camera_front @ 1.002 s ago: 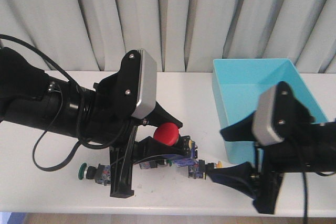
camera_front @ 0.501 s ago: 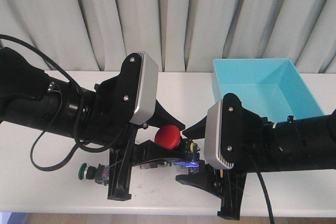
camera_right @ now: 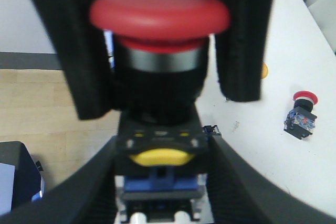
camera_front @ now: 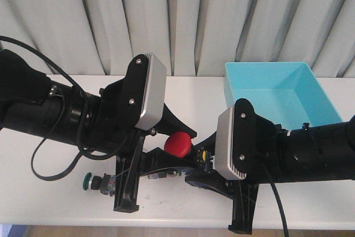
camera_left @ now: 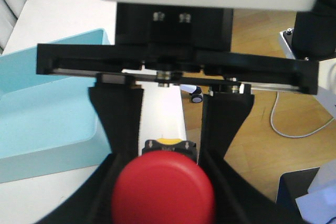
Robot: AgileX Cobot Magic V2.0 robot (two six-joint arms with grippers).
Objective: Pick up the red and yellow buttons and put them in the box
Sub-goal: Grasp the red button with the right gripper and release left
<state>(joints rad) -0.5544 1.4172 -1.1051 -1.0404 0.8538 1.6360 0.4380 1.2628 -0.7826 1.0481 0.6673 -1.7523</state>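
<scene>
the turquoise box (camera_front: 310,90) sits at the far right of the white table (camera_front: 194,90), and both arms meet just to the near-left of it. the left gripper (camera_front: 161,162) is clenched on a red button (camera_front: 178,144): in the left wrist view its two black fingers (camera_left: 118,124) press the sides of the red mushroom cap (camera_left: 165,192), with the box (camera_left: 47,114) beyond it. the button is held high above the table, well short of the box and not over it.

the right gripper (camera_front: 211,173) comes in from the box side, right up against that same cluster. its wrist view shows the held red button (camera_right: 159,157) sitting between its fingers (camera_right: 92,182), but i cannot tell whether they pinch it or only flank it. the held red button (camera_right: 159,17) fills the view.

further from the box, a second small red button (camera_right: 302,115) stands alone on the table, and a green-capped button (camera_front: 97,182) lies by the near edge under the left arm.
</scene>
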